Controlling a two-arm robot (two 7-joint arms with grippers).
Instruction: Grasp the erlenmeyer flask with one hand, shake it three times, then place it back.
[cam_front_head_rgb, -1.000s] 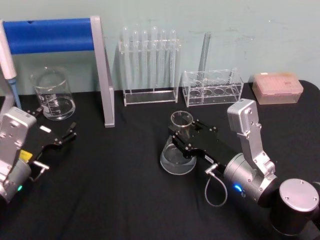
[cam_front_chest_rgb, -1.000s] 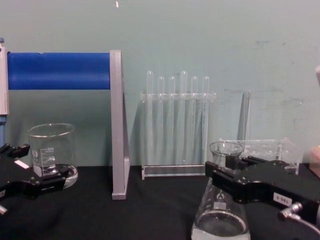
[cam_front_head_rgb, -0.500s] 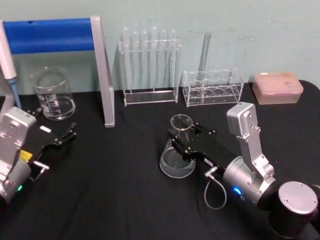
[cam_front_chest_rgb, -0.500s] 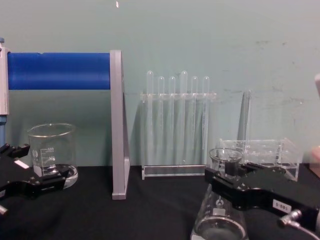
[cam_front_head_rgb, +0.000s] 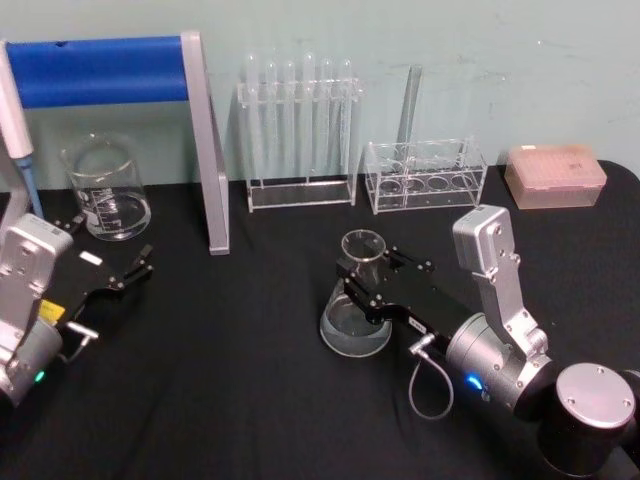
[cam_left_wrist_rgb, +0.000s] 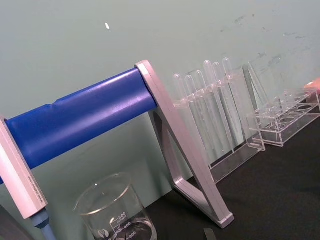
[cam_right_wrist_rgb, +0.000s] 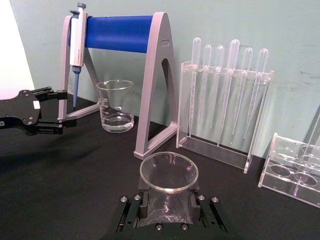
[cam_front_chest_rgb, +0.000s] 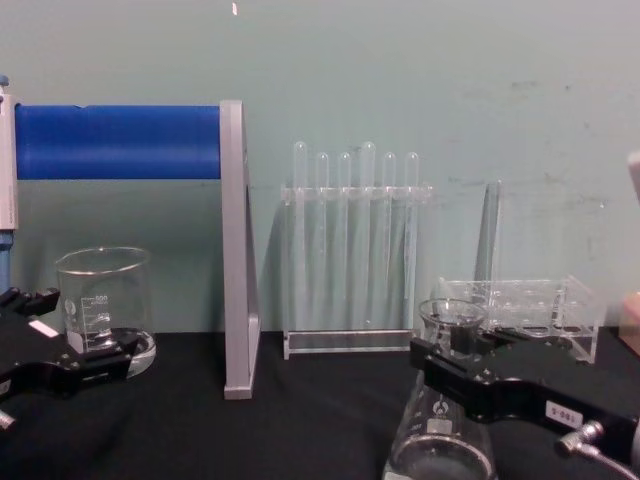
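The erlenmeyer flask (cam_front_head_rgb: 352, 330) stands upright at the middle right of the black table, a little clear liquid in its wide base. My right gripper (cam_front_head_rgb: 360, 278) is shut on its neck, just under the flared rim. In the chest view the flask (cam_front_chest_rgb: 430, 440) rises from the lower edge with the right gripper (cam_front_chest_rgb: 452, 362) clamped across its neck, so the base's contact with the cloth is hidden. The right wrist view looks down on the flask rim (cam_right_wrist_rgb: 169, 175) between the right gripper (cam_right_wrist_rgb: 168, 206) jaws. My left gripper (cam_front_head_rgb: 112, 262) rests open at the left, holding nothing.
A glass beaker (cam_front_head_rgb: 105, 190) stands back left under a blue-barred pipette stand (cam_front_head_rgb: 110, 70) with a pipette (cam_front_head_rgb: 18, 130). A test tube rack (cam_front_head_rgb: 298, 130), a lower clear rack (cam_front_head_rgb: 425, 175) and a pink tip box (cam_front_head_rgb: 555, 175) line the back wall.
The right gripper and the flask have come down a little and slightly toward me. The left arm has not moved.
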